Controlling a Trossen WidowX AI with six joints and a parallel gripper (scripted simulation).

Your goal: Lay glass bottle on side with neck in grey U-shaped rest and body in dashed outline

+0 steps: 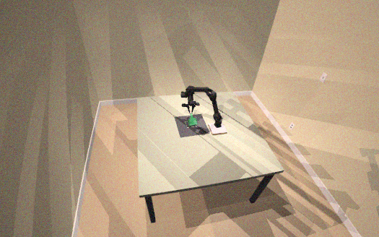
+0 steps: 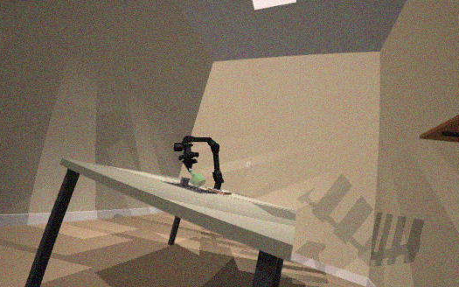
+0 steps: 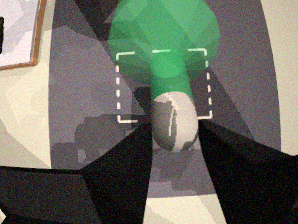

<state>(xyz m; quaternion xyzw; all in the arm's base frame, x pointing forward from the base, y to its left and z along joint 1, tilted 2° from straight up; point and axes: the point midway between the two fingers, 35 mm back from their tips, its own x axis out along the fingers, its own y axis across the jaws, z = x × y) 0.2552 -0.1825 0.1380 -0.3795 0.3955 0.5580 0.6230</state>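
From where I stand, the long near edge of the desk (image 1: 167,159) (image 2: 171,209) comes first, and the business is well beyond it, toward the far edge. There the tool (image 1: 190,113) (image 2: 190,170) (image 3: 175,131) is closed on the neck of the green bottle (image 1: 193,121) (image 2: 198,178) (image 3: 165,30), near its pale top. The bottle leans, neck up toward the tool, its body over the dark mat (image 1: 183,131) (image 3: 70,65).

What worries me is the tilt. If the fingers let go now, I think the glass would topple or drop, because the neck isn't down in its rest. Lowering too quickly could crack the body on the desk, and a weak pinch on that smooth neck might let it swivel. If the neck comes down off line, it could strike the side of the grey rest (image 2: 184,181) and be knocked away.

Some of it I can't make out. Whether the body already touches the mat is unclear. The body covers part of the dashed outline (image 3: 118,90), so I can't judge the fit. The rest is a small grey block from the side, and its U-shaped opening doesn't show.
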